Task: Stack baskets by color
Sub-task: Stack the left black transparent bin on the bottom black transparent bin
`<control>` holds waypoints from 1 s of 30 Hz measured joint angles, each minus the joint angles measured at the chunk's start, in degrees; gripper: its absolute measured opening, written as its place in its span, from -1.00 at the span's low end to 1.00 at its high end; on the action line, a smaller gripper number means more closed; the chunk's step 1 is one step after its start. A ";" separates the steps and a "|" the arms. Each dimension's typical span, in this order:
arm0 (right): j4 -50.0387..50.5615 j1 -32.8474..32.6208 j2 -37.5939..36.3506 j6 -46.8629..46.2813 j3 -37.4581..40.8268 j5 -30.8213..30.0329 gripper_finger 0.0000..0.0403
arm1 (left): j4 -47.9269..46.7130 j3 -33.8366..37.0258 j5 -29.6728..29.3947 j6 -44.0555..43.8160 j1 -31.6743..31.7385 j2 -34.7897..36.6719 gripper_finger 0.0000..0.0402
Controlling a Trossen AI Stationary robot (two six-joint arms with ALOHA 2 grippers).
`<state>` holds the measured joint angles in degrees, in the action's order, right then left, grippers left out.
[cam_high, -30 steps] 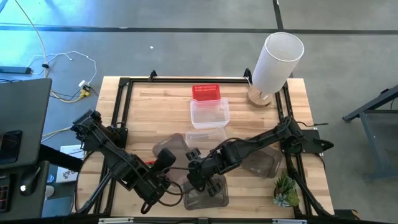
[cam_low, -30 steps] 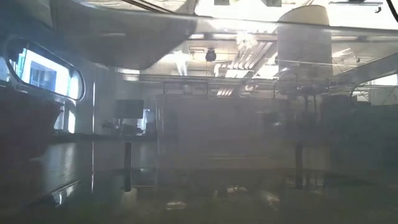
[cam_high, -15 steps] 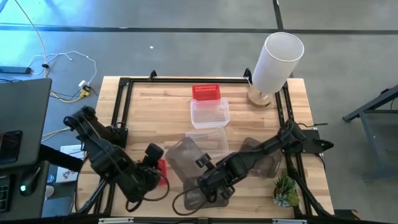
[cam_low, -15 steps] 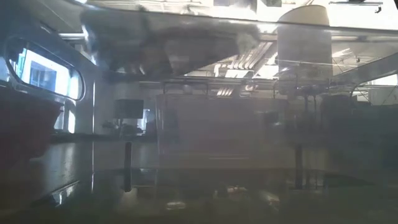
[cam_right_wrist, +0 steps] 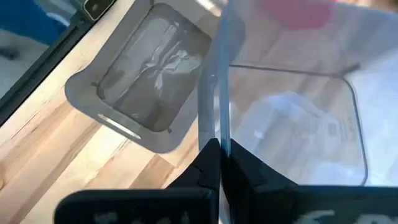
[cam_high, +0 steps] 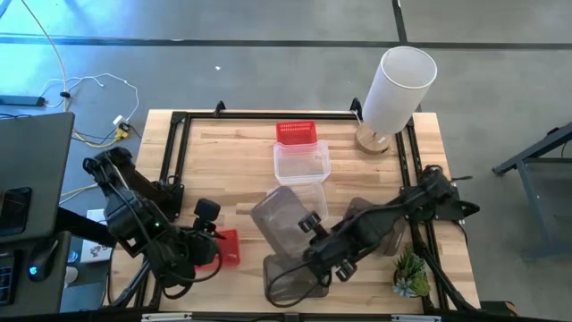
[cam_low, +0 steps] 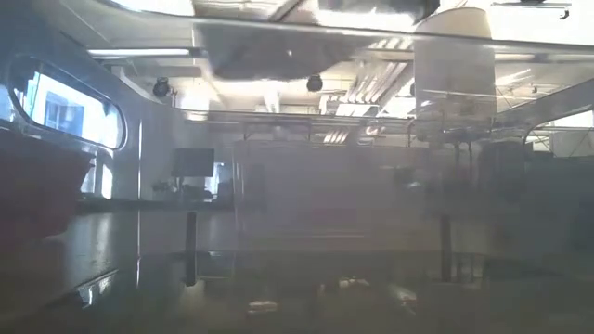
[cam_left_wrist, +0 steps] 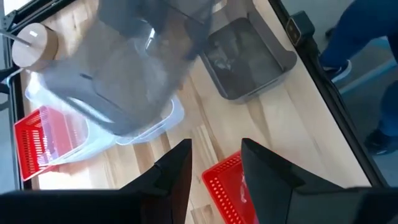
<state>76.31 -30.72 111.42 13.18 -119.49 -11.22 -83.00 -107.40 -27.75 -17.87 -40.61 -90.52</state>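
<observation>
My right gripper is shut on a smoky grey basket, held tilted in the air over the table's middle; in the low view its underside hangs high up. My left gripper stands open at the near left above a red basket lying flat on the wood. In the left wrist view that red basket shows between the fingers. Another red basket sits at the far edge. Two clear baskets lie behind the held one. Two more grey baskets lie near the front edge and under my right arm. My right gripper pinches one side wall of the grey basket at its rim between its two fingers. The fingers slant down from the table's right. The basket is lifted clear and tilted, with its hollow on the far side of the fingers.
A tall white cylinder on a wooden base stands at the far right corner. A small green plant is at the near right corner. A black frame runs round the table's edges. A person's blue-clad leg shows beyond the table.
My right gripper has carried the grey basket up and toward the table's right, off the near-edge grey basket, and the held basket has tipped further. My left gripper has risen and drawn back toward the table's left edge, rolling as it went, and has uncovered the red basket.
</observation>
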 joint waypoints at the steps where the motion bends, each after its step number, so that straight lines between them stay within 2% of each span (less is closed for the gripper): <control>1: 0.22 -0.33 -0.82 -0.12 0.01 -0.71 -1.00 | 0.05 0.00 0.02 0.00 -0.01 0.00 -0.38; 7: 0.25 -1.00 -4.92 0.82 2.52 -1.37 -1.00 | 0.15 -0.01 -0.01 -0.44 0.08 0.00 -0.38; 10: -2.00 -0.56 -8.22 0.80 9.36 -2.29 -1.00 | 0.52 0.01 -0.40 -0.69 0.10 0.00 -0.38; 15: -13.56 0.78 -16.48 2.32 24.17 -1.75 -1.00 | 0.52 0.01 -0.36 -1.53 0.08 0.00 -0.38; 20: -24.57 1.05 -25.61 5.17 35.07 2.93 -1.00 | 0.54 0.01 -1.53 -1.70 0.10 0.00 -0.38; 24: -31.48 0.86 -31.38 8.60 40.90 9.24 -1.00 | 0.54 0.01 -2.84 -3.64 0.27 0.00 -0.38; 30: -32.58 0.83 -34.41 13.35 44.93 14.16 -1.00 | 0.56 0.01 -3.12 -8.28 1.52 -0.02 -0.38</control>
<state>43.72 -29.89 77.01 26.52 -74.56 2.94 -82.43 -107.39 -30.87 -26.15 -39.10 -90.54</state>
